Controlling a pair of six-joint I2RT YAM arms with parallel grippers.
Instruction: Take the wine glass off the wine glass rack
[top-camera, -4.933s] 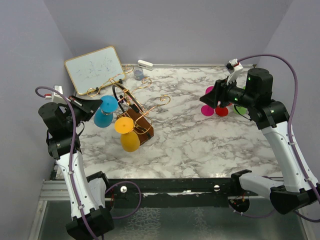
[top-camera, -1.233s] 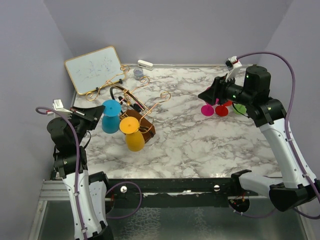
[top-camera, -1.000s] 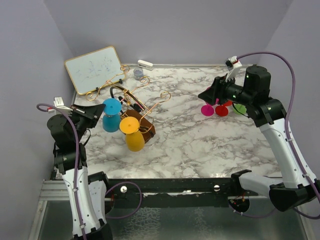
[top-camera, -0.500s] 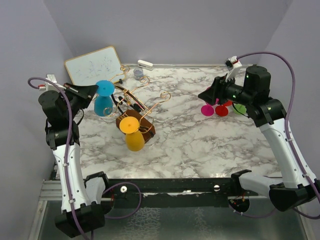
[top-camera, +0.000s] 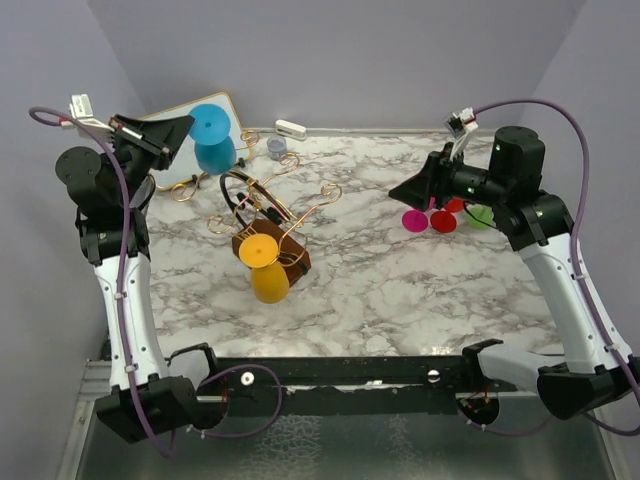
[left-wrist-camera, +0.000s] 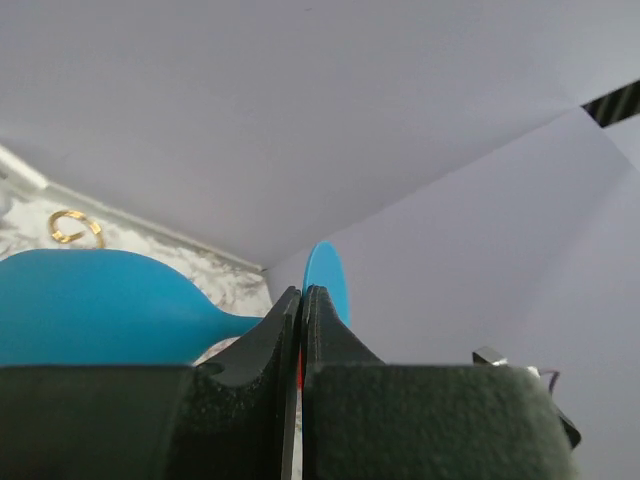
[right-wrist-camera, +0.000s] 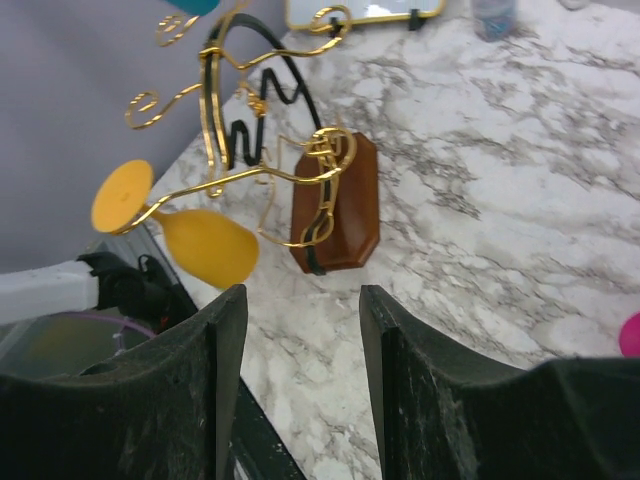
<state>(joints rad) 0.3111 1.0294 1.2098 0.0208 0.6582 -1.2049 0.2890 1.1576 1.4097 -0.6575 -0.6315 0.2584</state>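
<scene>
My left gripper (top-camera: 183, 127) is shut on the stem of a blue wine glass (top-camera: 213, 140) and holds it high above the table's back left, clear of the rack. In the left wrist view the blue bowl (left-wrist-camera: 100, 305) is left of my shut fingers (left-wrist-camera: 282, 330) and its foot (left-wrist-camera: 327, 283) behind them. The copper-gold wine glass rack (top-camera: 270, 215) stands on its brown base (right-wrist-camera: 335, 205) at left centre. A yellow wine glass (top-camera: 263, 268) hangs from its near arm, also in the right wrist view (right-wrist-camera: 190, 235). My right gripper (top-camera: 400, 193) is open and empty, above the table's right side.
A small whiteboard (top-camera: 165, 150) leans at the back left behind the raised glass. A small clear cup (top-camera: 277, 148) and a white object (top-camera: 291, 128) lie at the back edge. Pink (top-camera: 415, 221), red (top-camera: 444, 221) and green (top-camera: 480, 216) wine glasses stand under my right arm.
My left gripper has lifted the blue glass up and back, off the rack arm, to high above the whiteboard. The rack has settled more upright. The right arm has barely moved.
</scene>
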